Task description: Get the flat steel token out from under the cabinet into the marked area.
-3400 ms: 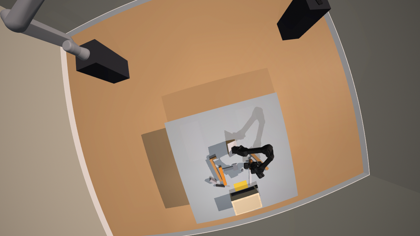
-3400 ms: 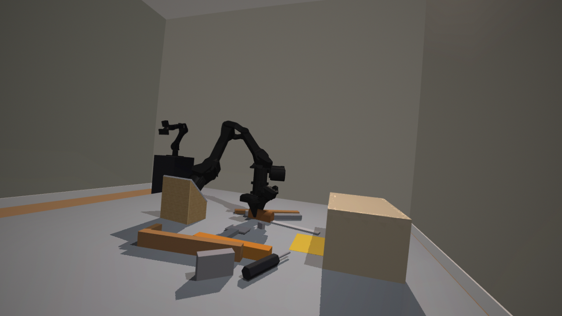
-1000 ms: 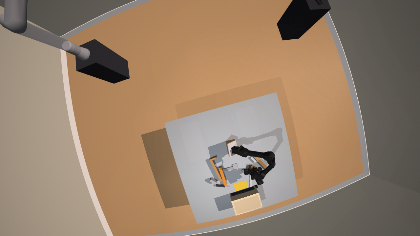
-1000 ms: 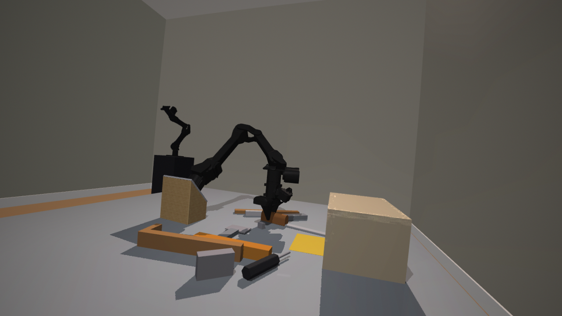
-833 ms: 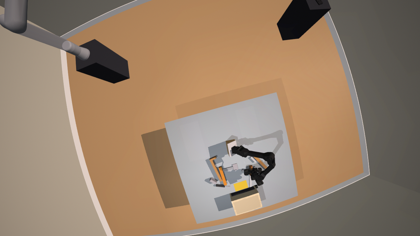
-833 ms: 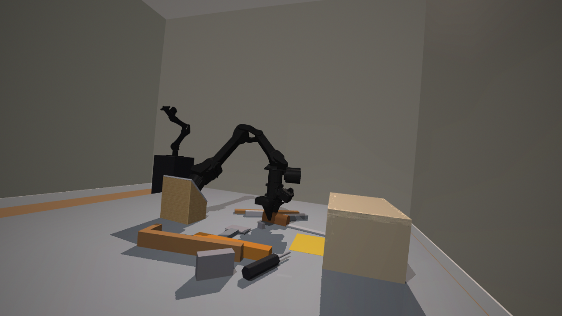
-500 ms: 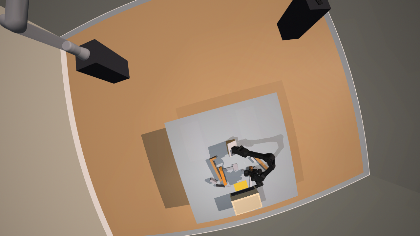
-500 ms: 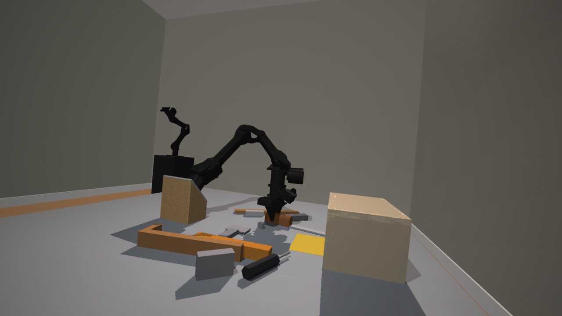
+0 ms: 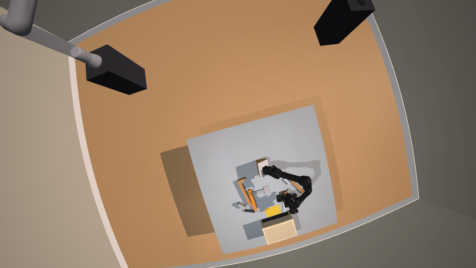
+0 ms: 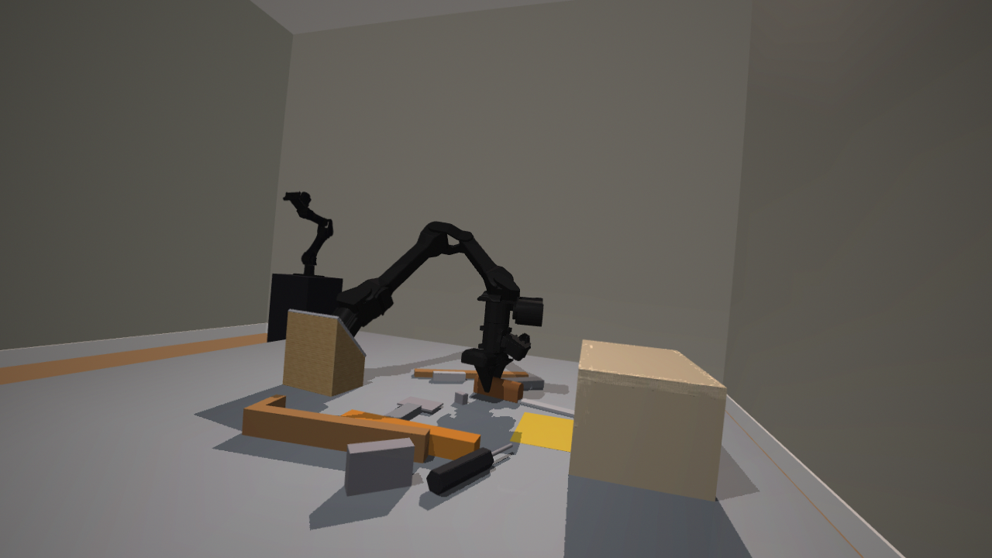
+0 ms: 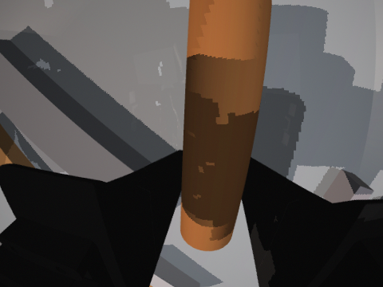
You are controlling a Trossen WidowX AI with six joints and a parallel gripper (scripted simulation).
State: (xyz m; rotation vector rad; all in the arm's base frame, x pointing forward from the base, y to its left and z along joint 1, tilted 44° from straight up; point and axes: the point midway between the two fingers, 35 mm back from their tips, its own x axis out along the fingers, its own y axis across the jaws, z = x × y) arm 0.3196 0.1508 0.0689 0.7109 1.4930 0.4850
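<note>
Orange handle [image 10: 511, 390] [image 11: 217, 139] — clenched between black fingers [image 10: 487, 387], thin rod [image 10: 548, 407] toward cabinet [image 9: 279, 231] [image 10: 645, 430]

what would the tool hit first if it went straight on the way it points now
Most likely the grey table top, just below the down-pointing tool; the orange handle in its grip might touch down first, as the gap is unclear.

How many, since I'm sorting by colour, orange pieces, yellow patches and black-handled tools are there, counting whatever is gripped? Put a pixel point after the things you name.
Orange pieces: 4 (L-shaped bar [image 9: 243, 190] [image 10: 332, 430], bright bar [image 9: 253, 201] [image 10: 454, 444], far bar [image 9: 297, 186] [image 10: 429, 373] [image 11: 9, 151], gripped handle [image 9: 284, 192] [image 10: 509, 390] [image 11: 227, 40])
Yellow patch [image 9: 272, 210] [image 10: 544, 432]: 1
Black-handled tool [image 9: 249, 210] [image 10: 461, 470]: 1
Total: 6
</note>
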